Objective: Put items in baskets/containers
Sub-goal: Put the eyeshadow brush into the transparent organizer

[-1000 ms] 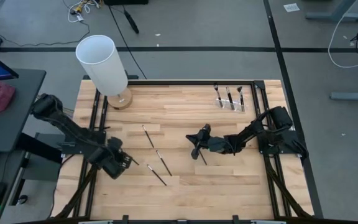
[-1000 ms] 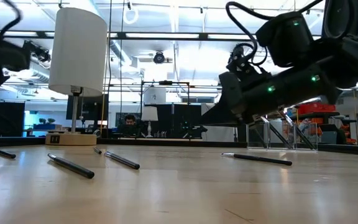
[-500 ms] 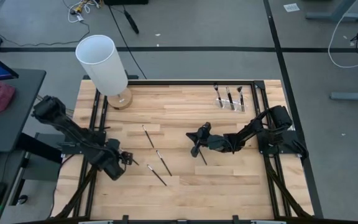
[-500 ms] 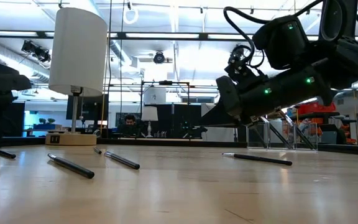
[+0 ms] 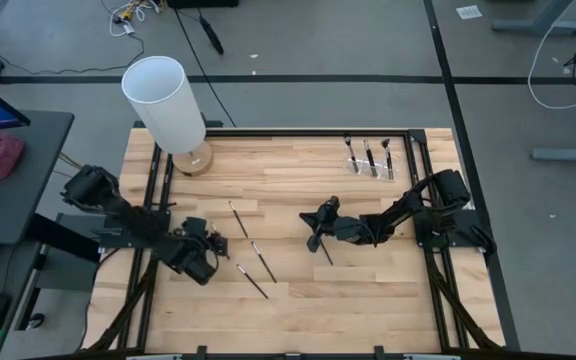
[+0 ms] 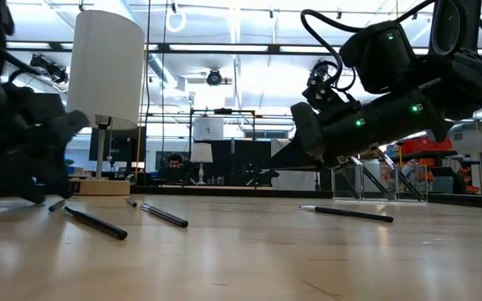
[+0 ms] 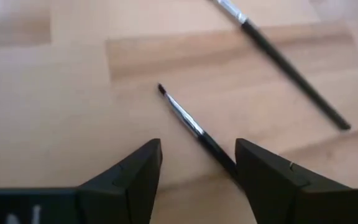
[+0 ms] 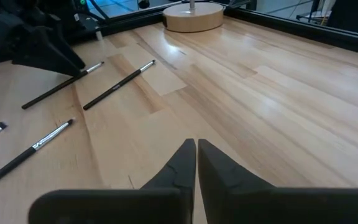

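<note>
Several thin dark brushes lie flat on the wooden table: one [image 5: 238, 218], one [image 5: 263, 260], one [image 5: 251, 281] and one [image 5: 323, 250] beneath my right gripper. The clear holder [image 5: 370, 160] stands far right with three brushes upright in it. My left gripper [image 5: 214, 248] is low over the table's left part, open, its fingers on either side of a small brush [image 7: 194, 127] that lies on the wood. My right gripper [image 5: 313, 232] hangs shut above mid-table, with nothing between its fingers [image 8: 196, 155]. My left gripper slants down over the small brush with open fingers. The brush's dark handle [image 7: 224, 160] runs right up to the inner edge of one finger [image 7: 253, 174]. Whether that finger touches it, I cannot tell.
A tall white cylinder on a round wooden base [image 5: 163, 100] stands at the table's far left corner. Black frame rails [image 5: 153, 190] run along the left and right table edges. Bare wood lies along the near edge [image 5: 348, 310].
My left gripper has come down and toward the table's right, turning as it went, and now stands low over the small brush at the left. My right arm has kept still.
</note>
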